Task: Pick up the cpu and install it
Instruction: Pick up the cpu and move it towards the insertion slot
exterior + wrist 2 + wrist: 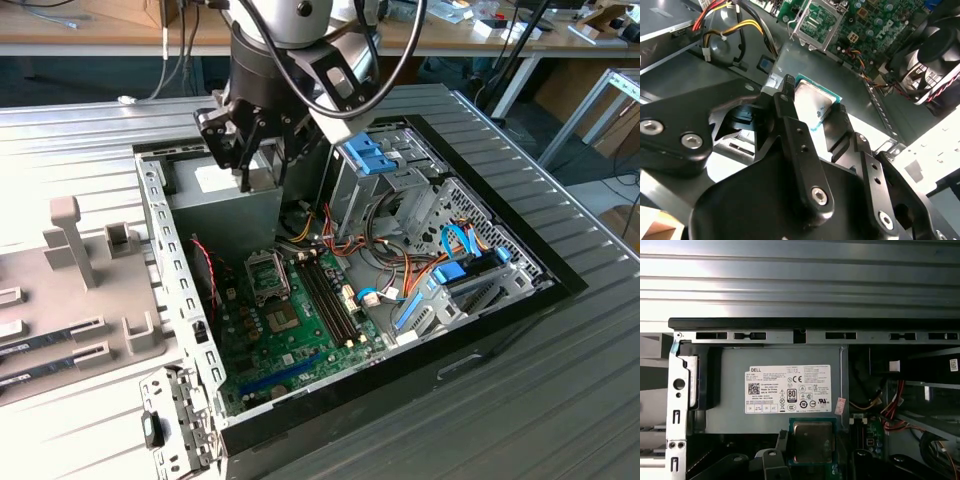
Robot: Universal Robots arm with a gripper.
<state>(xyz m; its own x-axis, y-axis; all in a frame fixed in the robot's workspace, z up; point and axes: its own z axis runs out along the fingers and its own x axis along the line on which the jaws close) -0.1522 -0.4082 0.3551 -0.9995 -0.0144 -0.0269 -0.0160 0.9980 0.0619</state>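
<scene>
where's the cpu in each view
exterior view: at the claw tips, too small to tell.
second wrist view: cpu clamped in the claw.
first wrist view: cpu beside the white label.
shared landmark: grey power supply box under the claw.

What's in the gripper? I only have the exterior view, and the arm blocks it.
Observer: In the second wrist view the gripper holds the cpu, silver top showing, with a finger on each side.
Operator: Over the socket yet?
Observer: No. In the first wrist view the chip sits against the grey power-supply box, right by its white label.
</scene>
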